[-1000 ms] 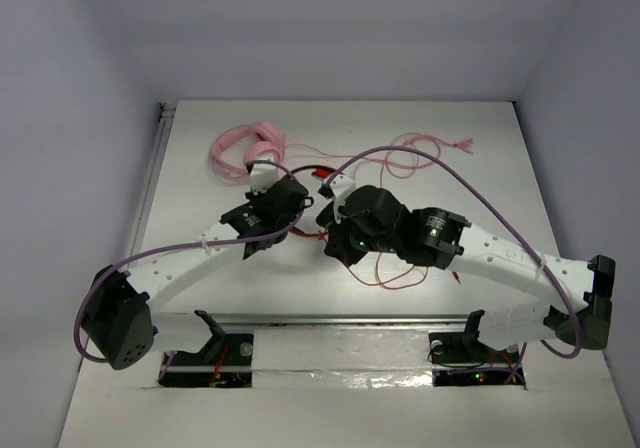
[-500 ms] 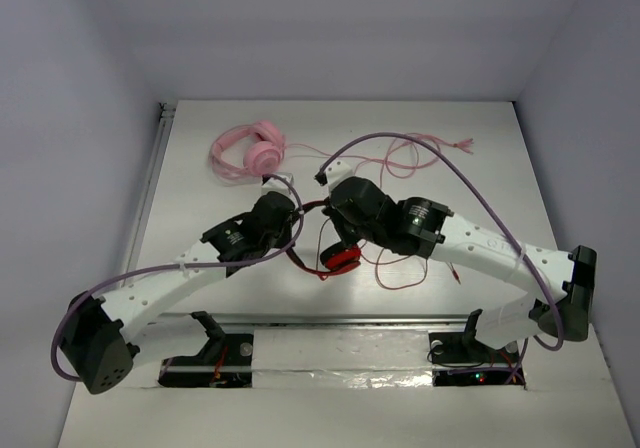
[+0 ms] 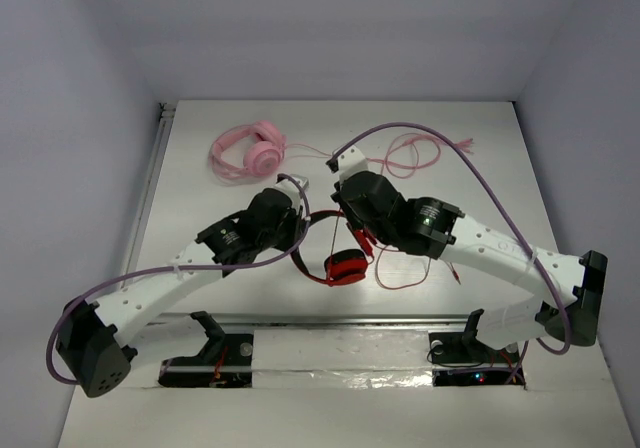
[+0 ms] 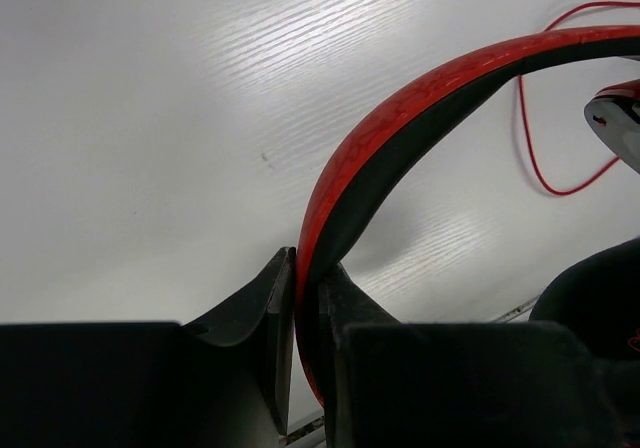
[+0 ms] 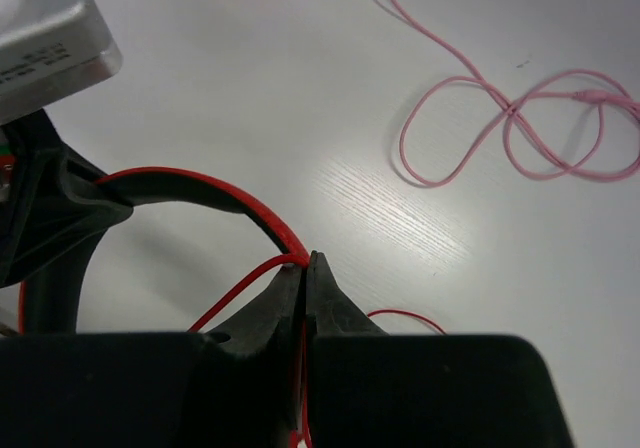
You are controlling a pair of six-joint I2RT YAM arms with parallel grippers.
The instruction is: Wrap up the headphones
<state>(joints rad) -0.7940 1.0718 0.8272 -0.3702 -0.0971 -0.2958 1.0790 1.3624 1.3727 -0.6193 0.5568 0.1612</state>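
The red-and-black headphones [image 3: 343,267] sit between the two arms at the table's middle, with one red ear cup toward the front. My left gripper [image 3: 299,230] is shut on the headband [image 4: 400,128], which arcs up and right from the jaws [image 4: 306,290]. My right gripper [image 3: 351,226] is shut on the thin red cable [image 5: 240,286] right beside the headband [image 5: 200,183], with the gripper [image 5: 305,264] high over the table. More red cable [image 3: 405,284] lies looped on the table to the right. The second ear cup is hidden.
Pink headphones [image 3: 250,151] lie at the back left. Their pink cable [image 3: 412,154] coils toward the back right and shows in the right wrist view [image 5: 505,128]. Purple arm cables arc over both arms. A metal rail [image 3: 340,320] runs along the near edge.
The headphones have come out from under the arms, and the red ear cup now lies further toward the front. Both grippers have shifted with them, still holding the headband and the cable.
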